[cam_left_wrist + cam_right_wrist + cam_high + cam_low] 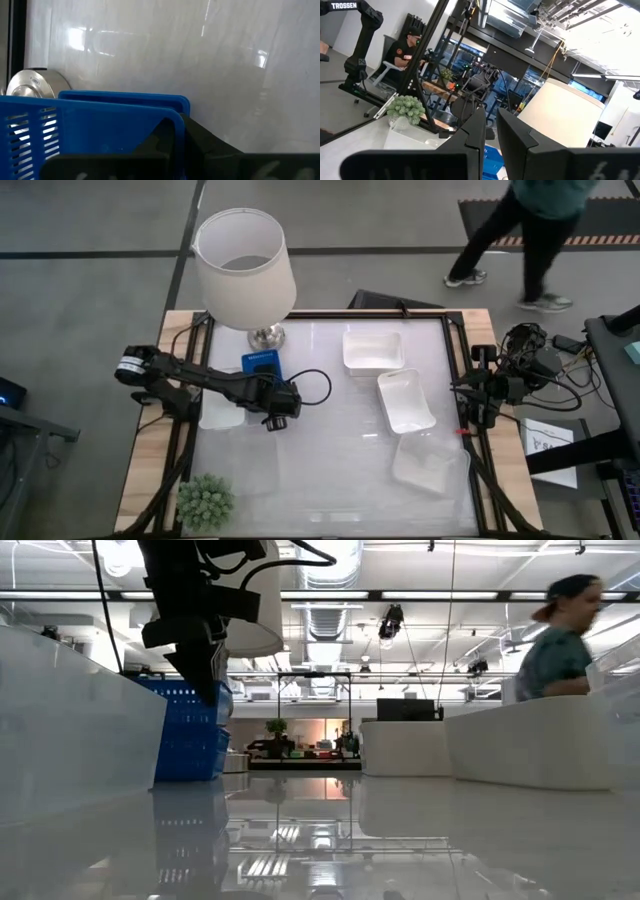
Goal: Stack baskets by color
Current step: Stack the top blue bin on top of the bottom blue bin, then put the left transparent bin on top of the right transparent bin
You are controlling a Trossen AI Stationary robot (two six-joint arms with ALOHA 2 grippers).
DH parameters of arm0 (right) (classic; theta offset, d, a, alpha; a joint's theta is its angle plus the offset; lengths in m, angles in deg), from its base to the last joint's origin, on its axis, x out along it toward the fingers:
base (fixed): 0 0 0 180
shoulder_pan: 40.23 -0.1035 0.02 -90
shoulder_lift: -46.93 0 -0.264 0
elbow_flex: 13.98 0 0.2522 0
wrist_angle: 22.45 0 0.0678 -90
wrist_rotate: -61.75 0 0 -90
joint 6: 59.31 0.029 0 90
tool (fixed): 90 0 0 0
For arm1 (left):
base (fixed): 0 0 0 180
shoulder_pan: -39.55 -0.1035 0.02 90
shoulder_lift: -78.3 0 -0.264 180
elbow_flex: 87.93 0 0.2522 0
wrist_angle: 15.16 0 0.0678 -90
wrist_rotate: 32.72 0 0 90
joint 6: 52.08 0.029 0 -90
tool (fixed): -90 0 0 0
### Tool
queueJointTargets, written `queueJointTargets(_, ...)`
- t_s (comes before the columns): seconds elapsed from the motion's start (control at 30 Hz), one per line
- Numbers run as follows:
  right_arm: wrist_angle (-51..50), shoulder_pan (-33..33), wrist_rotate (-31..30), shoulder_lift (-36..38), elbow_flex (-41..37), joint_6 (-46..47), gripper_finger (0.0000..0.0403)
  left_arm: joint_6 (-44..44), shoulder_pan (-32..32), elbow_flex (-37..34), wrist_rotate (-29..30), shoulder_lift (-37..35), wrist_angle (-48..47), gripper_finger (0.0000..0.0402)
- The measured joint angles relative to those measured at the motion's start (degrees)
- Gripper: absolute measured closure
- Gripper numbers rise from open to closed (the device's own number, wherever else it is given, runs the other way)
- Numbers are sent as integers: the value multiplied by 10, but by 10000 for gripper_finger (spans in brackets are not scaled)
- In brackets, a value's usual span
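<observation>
Tabletop (330, 450) holds three white baskets (372, 350), two clear (430, 463); left tool (262, 385) clamps blue baskets (259, 363)

Lamp (245, 265) behind basket (260, 364); three baskets (405, 400) right; plant (205, 500) front-left.

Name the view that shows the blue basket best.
Left wrist view: the blue basket fills the lower left of the frame, slots and rim clear, left gripper shut on it. High view shows a sliver; low view its side; right wrist view a corner.

Blue baskets (259, 363) stacked by lamp — 3 white baskets (373, 350) right, perhaps clear.
</observation>
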Motion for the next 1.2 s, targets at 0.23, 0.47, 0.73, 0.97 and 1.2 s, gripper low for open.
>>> queueJointTargets(0.23,-1,0,0,0,0,0,365,0,0,0,-1,0,0,401)
queueJointTargets(0.47,-2,0,0,0,0,2,365,-4,0,0,-1,0,0,359)
queueJointTargets(0.73,-2,0,0,0,0,2,365,-7,0,5,-1,0,1,302)
queueJointTargets(0.97,-2,0,0,0,0,2,365,-42,2,28,-2,0,11,297)
queueJointTargets(1.2,-2,0,0,0,0,4,365,-53,26,26,-3,0,128,297)
